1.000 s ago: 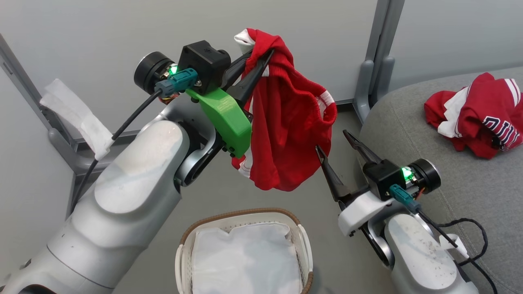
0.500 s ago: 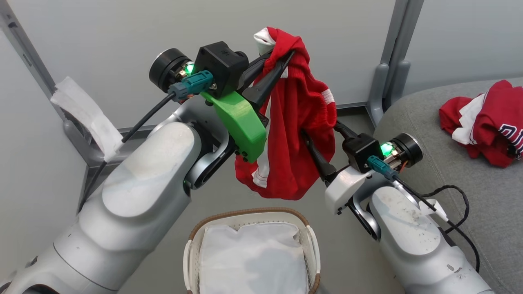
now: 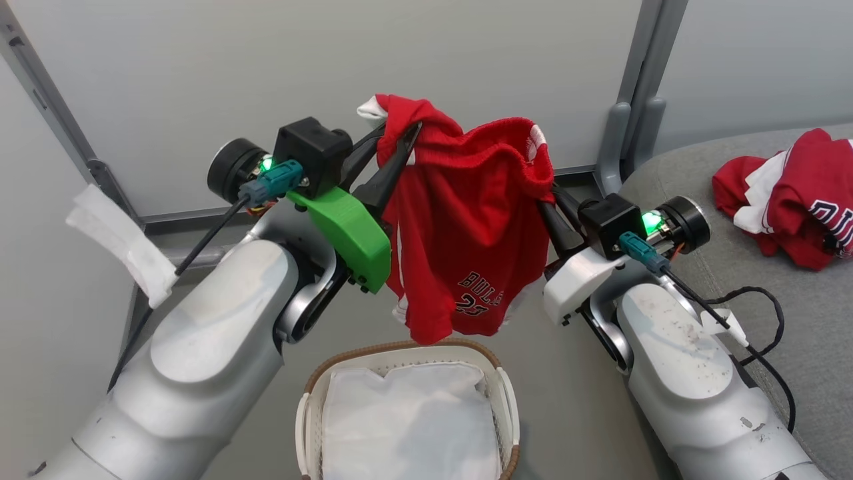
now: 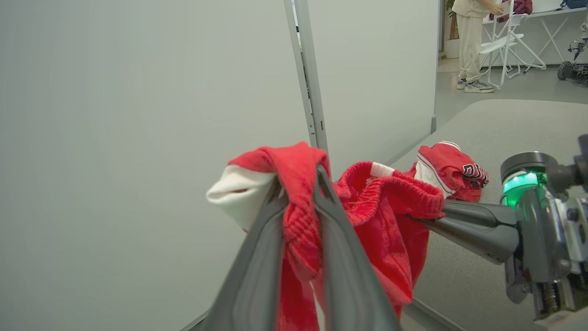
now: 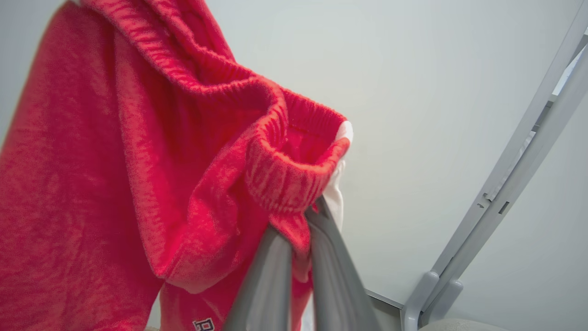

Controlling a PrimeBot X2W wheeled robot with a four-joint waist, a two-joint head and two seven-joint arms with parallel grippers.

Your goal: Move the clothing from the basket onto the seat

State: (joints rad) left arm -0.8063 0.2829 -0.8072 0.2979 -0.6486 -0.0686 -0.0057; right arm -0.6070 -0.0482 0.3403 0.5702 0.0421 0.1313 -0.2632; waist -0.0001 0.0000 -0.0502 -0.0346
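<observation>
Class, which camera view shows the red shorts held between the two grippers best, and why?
The head view: the red shorts hang spread between the left gripper and right gripper, with their lettering visible. The left wrist view shows bunched waistband in its grip; the right wrist view, a close waistband fold.

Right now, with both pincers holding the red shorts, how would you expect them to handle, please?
Probably floppy: the red shorts sag in folds between the left pincer and right pincer. Likely light, since small pinches carry them. The ribbed waistband seems unlikely to slip.
</observation>
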